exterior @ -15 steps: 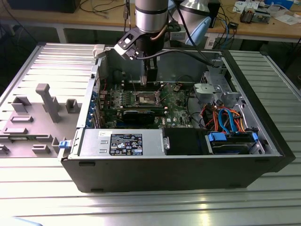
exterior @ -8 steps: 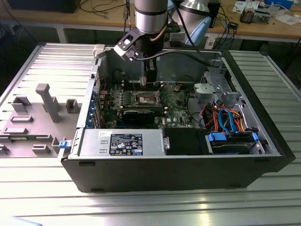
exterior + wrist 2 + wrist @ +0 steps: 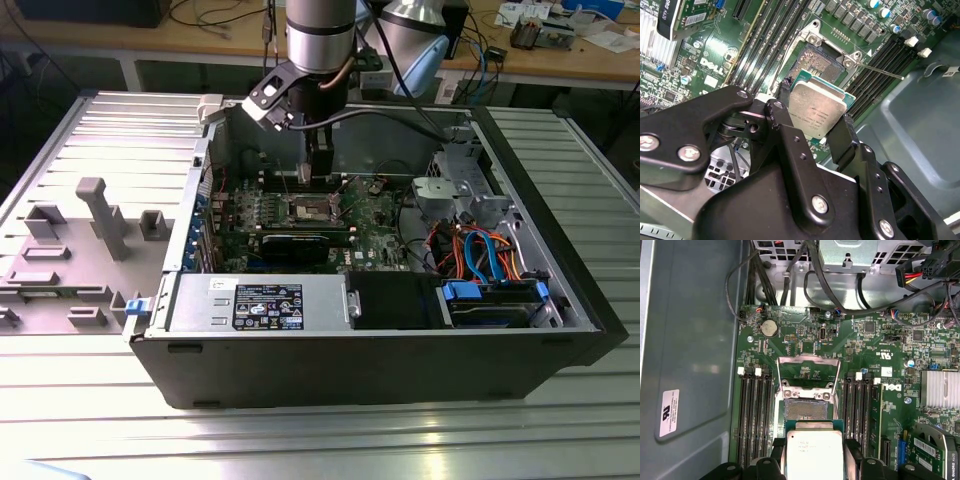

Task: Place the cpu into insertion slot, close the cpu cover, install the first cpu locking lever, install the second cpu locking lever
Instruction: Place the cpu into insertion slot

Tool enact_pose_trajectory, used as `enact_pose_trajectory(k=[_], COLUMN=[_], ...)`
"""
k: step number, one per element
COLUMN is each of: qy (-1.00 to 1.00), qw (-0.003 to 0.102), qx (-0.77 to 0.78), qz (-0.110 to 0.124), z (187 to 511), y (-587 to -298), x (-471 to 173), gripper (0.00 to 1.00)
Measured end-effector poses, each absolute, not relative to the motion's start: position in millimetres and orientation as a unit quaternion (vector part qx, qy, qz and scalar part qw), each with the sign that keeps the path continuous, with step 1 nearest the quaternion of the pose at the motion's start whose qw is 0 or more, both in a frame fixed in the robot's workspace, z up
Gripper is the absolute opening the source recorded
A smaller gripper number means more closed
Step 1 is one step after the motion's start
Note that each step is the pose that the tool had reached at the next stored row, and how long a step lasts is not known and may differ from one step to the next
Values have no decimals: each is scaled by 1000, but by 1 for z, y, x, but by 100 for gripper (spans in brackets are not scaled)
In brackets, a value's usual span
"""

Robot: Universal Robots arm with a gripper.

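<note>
My gripper hangs inside the open computer case, shut on the cpu, a flat silvery square with a green edge. In both wrist views the black fingers clamp two opposite sides of the chip. The cpu hovers just above and beside the insertion slot, a dark square socket with a silver rim on the green board. The cpu cover lies swung open beyond the slot, its cut-out showing board beneath. A thin locking lever sticks out from the slot's corner.
Long black memory slots flank the socket on both sides. A black expansion card, a power supply, a drive cage and coloured cables fill the case. A grey fixture tray sits at the exterior view's left.
</note>
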State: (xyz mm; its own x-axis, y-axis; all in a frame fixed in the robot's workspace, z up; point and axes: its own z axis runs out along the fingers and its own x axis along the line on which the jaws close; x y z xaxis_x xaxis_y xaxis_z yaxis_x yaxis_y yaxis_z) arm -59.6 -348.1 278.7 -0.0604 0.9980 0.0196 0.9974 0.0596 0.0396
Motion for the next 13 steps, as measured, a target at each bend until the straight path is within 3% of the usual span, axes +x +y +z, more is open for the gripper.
enact_pose_trajectory(k=[13], qy=[728], qw=[6], qx=[685], qz=[21], z=[274], y=[-348], x=[-60], gripper=[55])
